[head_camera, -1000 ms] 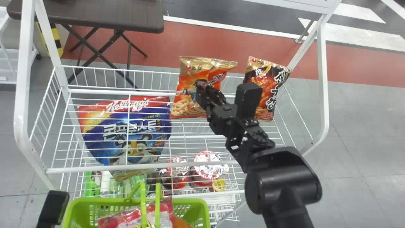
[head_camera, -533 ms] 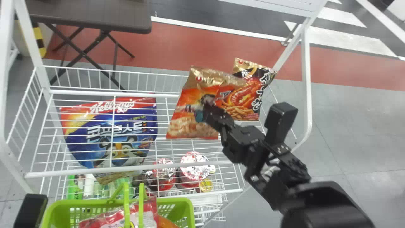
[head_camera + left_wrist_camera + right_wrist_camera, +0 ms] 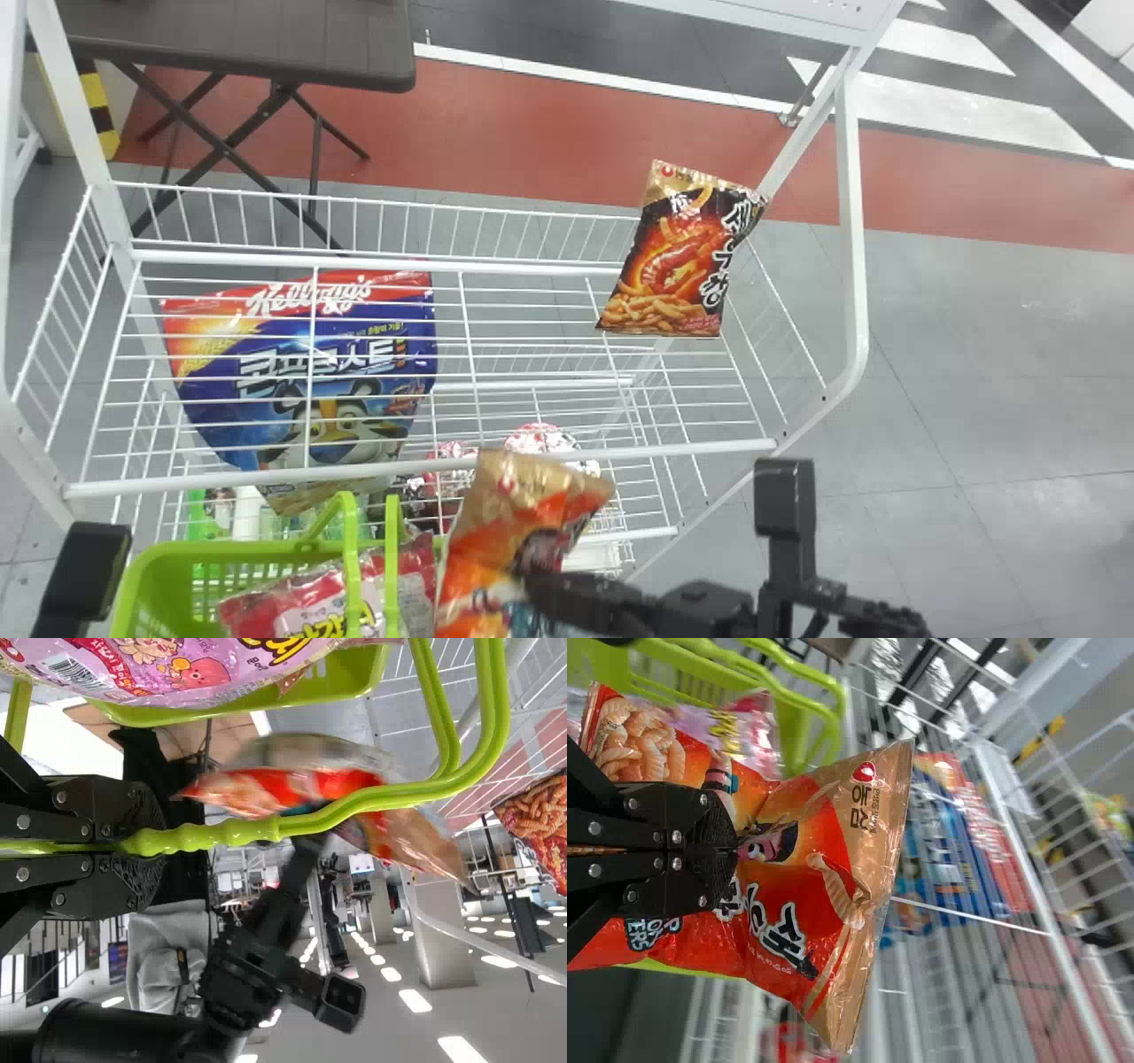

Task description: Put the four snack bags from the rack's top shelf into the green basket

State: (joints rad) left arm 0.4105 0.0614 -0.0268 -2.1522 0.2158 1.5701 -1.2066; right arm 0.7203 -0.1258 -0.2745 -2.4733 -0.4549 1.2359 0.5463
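My right gripper (image 3: 532,580), in the head view, is shut on an orange snack bag (image 3: 518,514) at the right side of the green basket (image 3: 155,576). The right wrist view shows that gripper (image 3: 735,846) pinching the orange bag (image 3: 819,939) face-on. At the head view's lower left is part of my left gripper's wrist (image 3: 84,567). My left gripper (image 3: 133,843) is shut on the basket's handle (image 3: 354,806) in the left wrist view. A pink bag (image 3: 310,594) lies in the basket. On the rack's top shelf are a black snack bag (image 3: 678,257), right, and a blue cereal bag (image 3: 310,381), left.
The white wire rack (image 3: 425,465) stands just beyond the basket, its front rail near the orange bag. Red-lidded cups (image 3: 540,439) are on a lower level. White uprights frame the shelf's sides, and a dark table (image 3: 239,44) stands behind.
The orange bag has come off the top shelf in my right gripper, moving down and toward the basket. The head view has shifted, so rack and basket appear farther left.
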